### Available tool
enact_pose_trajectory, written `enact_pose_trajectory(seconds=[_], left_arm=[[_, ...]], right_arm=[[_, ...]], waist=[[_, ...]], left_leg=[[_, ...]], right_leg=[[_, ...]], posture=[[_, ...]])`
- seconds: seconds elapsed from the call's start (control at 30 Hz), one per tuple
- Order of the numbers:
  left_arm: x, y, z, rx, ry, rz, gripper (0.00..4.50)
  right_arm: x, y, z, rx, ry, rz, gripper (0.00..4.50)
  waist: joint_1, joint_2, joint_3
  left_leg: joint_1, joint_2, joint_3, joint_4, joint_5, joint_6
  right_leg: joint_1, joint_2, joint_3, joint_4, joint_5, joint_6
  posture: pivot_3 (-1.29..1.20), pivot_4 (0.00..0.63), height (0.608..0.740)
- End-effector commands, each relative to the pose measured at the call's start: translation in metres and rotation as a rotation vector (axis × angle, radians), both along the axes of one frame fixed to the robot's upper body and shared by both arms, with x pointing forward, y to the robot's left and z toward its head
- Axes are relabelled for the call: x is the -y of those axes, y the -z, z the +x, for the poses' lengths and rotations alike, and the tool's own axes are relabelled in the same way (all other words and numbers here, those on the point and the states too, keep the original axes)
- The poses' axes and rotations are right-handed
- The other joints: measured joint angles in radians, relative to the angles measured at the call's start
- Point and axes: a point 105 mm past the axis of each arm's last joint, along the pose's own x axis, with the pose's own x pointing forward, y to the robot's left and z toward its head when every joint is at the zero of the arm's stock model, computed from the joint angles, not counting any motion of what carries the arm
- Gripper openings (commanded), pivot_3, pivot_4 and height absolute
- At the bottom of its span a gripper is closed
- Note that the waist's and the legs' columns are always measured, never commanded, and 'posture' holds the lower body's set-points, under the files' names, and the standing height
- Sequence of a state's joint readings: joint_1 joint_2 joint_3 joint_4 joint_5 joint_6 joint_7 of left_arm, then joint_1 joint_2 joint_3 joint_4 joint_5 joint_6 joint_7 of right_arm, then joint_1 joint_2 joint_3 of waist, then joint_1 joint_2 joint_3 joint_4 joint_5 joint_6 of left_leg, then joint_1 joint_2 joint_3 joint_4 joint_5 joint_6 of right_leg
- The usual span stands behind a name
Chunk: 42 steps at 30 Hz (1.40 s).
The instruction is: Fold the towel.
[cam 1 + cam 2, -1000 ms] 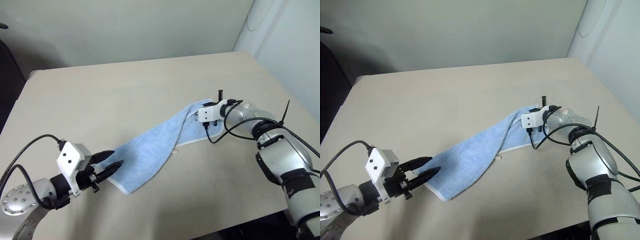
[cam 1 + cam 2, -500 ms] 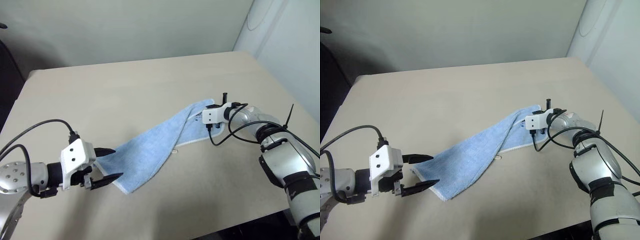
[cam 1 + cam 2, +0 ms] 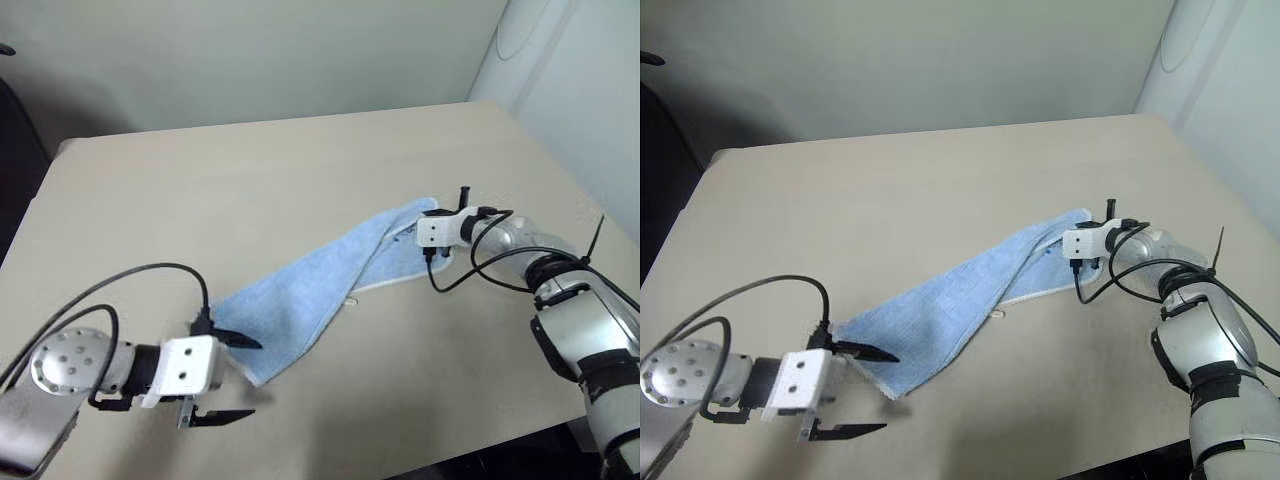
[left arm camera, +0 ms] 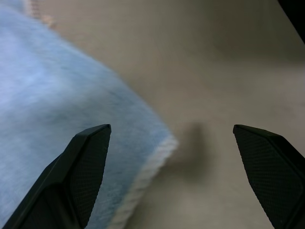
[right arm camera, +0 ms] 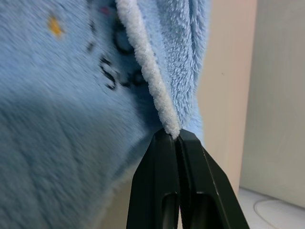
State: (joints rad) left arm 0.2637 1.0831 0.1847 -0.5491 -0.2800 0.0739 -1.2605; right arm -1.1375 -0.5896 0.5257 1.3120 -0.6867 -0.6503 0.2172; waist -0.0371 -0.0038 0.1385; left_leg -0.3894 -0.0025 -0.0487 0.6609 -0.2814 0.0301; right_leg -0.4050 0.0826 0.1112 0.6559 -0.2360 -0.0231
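one towel (image 3: 320,285) (light blue), one table (image 3: 250,170), two grippers: left gripper (image 3: 236,380), right gripper (image 3: 421,226)

Beige table against a pale wall

The table (image 3: 250,190) has a smooth matte beige top; behind its far edge stands a plain pale grey-green wall (image 3: 250,50), and right of the table a white panel (image 3: 590,90).

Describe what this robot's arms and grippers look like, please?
Both arms are silver-grey metal with black bands at the joints. Each wrist carries a small white box, with loose black cables looping from it. The left gripper and right gripper each have two pointed black fingers with textured inner faces.
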Motion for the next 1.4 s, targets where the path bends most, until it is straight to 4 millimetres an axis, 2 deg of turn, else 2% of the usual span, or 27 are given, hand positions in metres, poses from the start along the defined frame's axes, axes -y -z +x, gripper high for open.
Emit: enact_pose_trajectory(seconds=[0.03,0.33,0.57,0.73,0.9,1.17,1.4], left_arm=[[0.008,0.006,-0.007,0.063,0.069,0.032,4.46],[0.015,0.018,0.003,0.196,0.040,0.001,4.46],[0.002,0.013,0.019,0.270,0.039,0.024,4.46],[-0.016,0.013,0.025,0.291,0.045,0.083,4.46],[-0.018,0.016,0.030,0.331,0.077,0.104,4.46],[0.006,0.013,0.054,0.510,0.110,0.067,4.46],[0.020,0.017,0.042,0.466,0.155,0.018,4.46]], right_arm=[[0.011,-0.019,-0.001,0.053,0.009,0.064,0.00],[0.020,-0.024,-0.013,0.032,-0.032,0.117,0.00],[0.018,-0.019,-0.017,0.014,-0.048,0.124,0.00],[0.015,-0.018,-0.017,0.012,-0.051,0.130,0.00],[0.013,-0.015,-0.017,0.012,-0.050,0.141,0.00],[0.007,-0.010,-0.019,0.009,-0.059,0.159,0.00],[0.006,-0.008,-0.019,0.005,-0.056,0.160,0.00]], waist=[[0.001,0.000,0.000],[0.001,0.000,0.000],[0.000,0.000,0.000],[0.000,0.000,0.000],[-0.001,0.000,0.000],[0.009,0.003,-0.001],[0.011,0.003,-0.001]], left_leg=[[0.000,0.000,0.000,0.000,0.000,0.000],[0.000,0.000,0.000,0.001,0.000,0.001],[0.000,0.000,0.000,0.001,0.000,0.001],[0.000,0.000,0.000,0.000,0.000,0.001],[0.000,0.000,0.000,0.000,0.000,0.001],[0.000,0.000,0.000,0.003,0.000,0.001],[0.000,0.000,0.001,0.002,0.000,0.001]], right_leg=[[0.000,0.000,0.000,0.000,0.000,0.000],[0.000,0.000,0.000,0.000,0.000,0.000],[0.000,0.000,0.000,0.000,0.000,0.000],[0.000,0.000,0.000,0.000,0.000,0.000],[0.000,0.000,0.000,0.000,0.000,0.000],[0.001,-0.001,0.000,0.001,0.000,0.000],[0.001,-0.001,0.000,0.001,0.000,0.001]], posture=[[0.00,0.150,0.740],[0.00,0.150,0.740],[0.00,0.150,0.740],[0.00,0.150,0.740],[0.00,0.150,0.740],[0.00,0.150,0.740],[0.00,0.150,0.740]])
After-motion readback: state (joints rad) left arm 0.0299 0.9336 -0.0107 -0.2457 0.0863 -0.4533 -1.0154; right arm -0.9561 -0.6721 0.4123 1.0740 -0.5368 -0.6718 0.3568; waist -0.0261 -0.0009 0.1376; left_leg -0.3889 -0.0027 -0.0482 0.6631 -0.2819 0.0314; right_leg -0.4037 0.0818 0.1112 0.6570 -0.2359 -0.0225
